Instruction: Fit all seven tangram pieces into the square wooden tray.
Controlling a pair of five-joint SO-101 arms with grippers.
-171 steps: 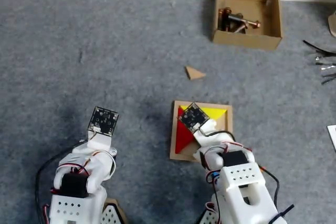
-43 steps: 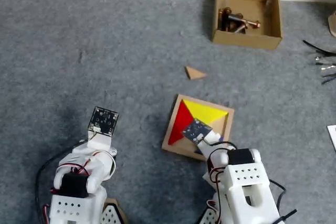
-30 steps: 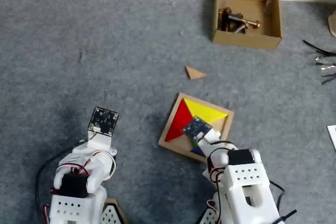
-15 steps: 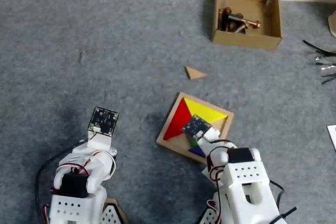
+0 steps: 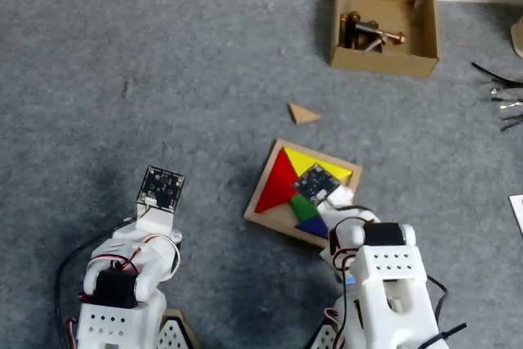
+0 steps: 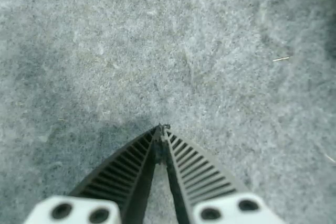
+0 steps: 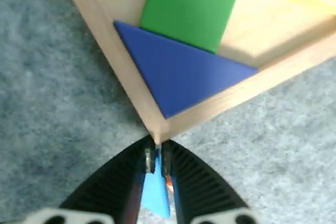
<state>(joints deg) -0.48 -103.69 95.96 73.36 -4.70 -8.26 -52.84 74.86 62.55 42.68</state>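
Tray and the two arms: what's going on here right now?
The right gripper sits at the near corner of the wooden tray, shut on a thin light-blue piece that is not yet placed. In the tray lie a red triangle, a yellow triangle, a green piece and a blue triangle. A small tan triangle lies on the carpet beyond the tray. The left gripper is shut over carpet, holding nothing.

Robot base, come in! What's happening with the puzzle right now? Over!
Left gripper shut, over carpet. Right gripper shut on light blue piece, at tray corner. Wooden triangle loose beyond tray. Over.
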